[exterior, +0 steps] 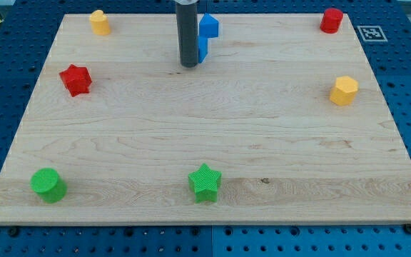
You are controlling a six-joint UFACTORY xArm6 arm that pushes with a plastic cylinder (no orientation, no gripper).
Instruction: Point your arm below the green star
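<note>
Green star (205, 183) sits near the table's bottom edge, about midway along it. My tip (189, 65) rests close to the top edge, touching or just beside a blue block (205, 34). No jaws exist; the rod holds nothing. Star lies well apart, almost straight toward the bottom edge.
</note>
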